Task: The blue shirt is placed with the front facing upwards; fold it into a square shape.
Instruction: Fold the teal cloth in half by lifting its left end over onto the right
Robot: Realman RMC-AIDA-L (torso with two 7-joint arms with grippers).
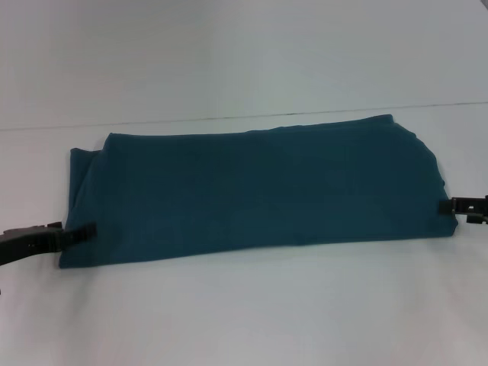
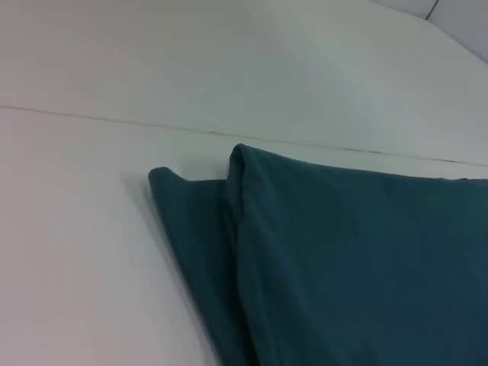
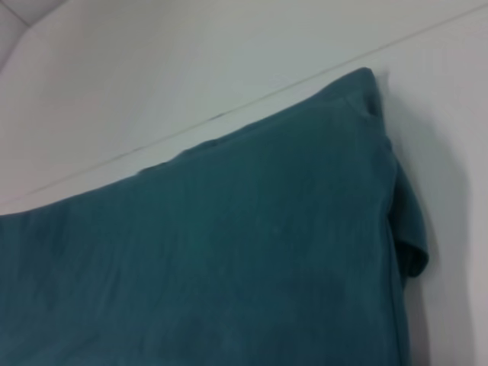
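Teal shirt (image 1: 259, 191) lay folded in a long band, soft, light, likely floppy. Left gripper (image 1: 85, 231) and right gripper (image 1: 447, 206) sat at its near end corners, sensible holds; pinch state couldn't be told.

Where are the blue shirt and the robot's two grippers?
blue shirt (image 1: 259, 191): head view, middle of the folded cloth.
left gripper (image 1: 80, 232): head view, fingertips at the shirt's left end.
right gripper (image 1: 448, 206): head view, tip at the shirt's right end.

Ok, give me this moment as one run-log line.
blue shirt: folded into long band, plain side up | left end effector: at its left end | right end effector: at its right end | square: not yet
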